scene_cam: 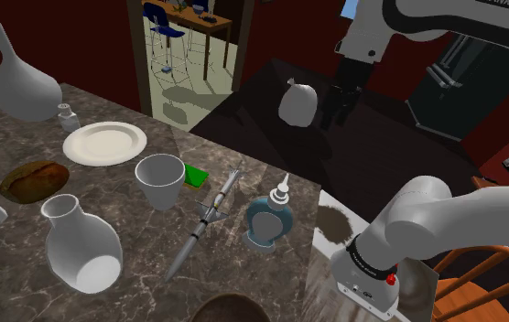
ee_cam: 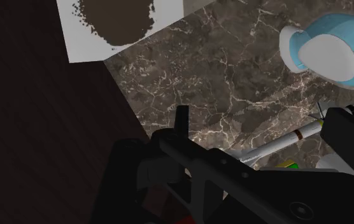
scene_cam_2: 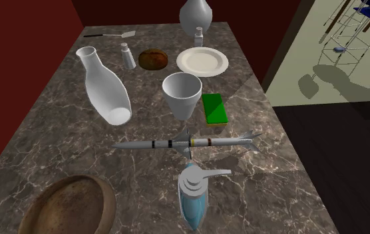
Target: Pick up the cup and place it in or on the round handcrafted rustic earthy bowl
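Mid-table [scene_cam: 143, 293]: the cup [scene_cam: 160, 180] stands upright, mouth up, plain white, tapering to a narrow foot. Not in my grip.

Around it:
- Green block [scene_cam: 194, 174] just beside the cup, on the shoulder view's right.
- Rocket [scene_cam: 202, 224] lies flat on the near side of the cup in that view, close but apart.
- Blue bottle [scene_cam: 269, 218] stands past the rocket, near the table's right edge.
- White vase [scene_cam: 79, 247] stands upright, near-left of the cup.
- Plate [scene_cam: 104, 144] is on the far side of the cup. A brown loaf [scene_cam: 35, 181] sits left of the cup.
- Second vase [scene_cam: 19, 82] stands at the far-left corner, with a small shaker [scene_cam: 68, 116] beside it.

Bowl [scene_cam_2: 70, 207]: brown, rough surface, at the second exterior view's lower left. It is well apart from the cup. Its rim pokes in at the shoulder view's bottom edge.

My gripper [scene_cam: 341, 110] hangs high, right of and beyond the cup in the shoulder view, well apart from it. In the wrist view my fingers [ee_cam: 347, 143] look spread, with marble showing between them and nothing pinched. The bottle and rocket lie ahead of them, next to the table's edge.
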{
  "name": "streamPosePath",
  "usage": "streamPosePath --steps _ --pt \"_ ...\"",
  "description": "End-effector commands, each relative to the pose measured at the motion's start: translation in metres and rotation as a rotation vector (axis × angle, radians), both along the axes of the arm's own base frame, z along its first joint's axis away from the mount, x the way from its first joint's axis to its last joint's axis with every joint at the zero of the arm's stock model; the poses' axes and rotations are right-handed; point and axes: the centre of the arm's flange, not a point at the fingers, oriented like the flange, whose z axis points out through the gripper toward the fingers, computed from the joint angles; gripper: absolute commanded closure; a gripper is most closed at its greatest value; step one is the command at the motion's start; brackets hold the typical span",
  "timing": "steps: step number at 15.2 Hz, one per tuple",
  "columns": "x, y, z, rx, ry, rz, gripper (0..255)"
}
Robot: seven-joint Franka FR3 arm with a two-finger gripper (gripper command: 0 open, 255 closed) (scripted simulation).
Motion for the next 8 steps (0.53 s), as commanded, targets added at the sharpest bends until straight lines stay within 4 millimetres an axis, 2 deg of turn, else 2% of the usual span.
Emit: streamPosePath --steps 1,8 --pt "0.000 0.000 0.000 0.000 0.000 0.000 0" --pt "0.055 0.070 -0.032 -0.030 -0.009 -0.011 0"
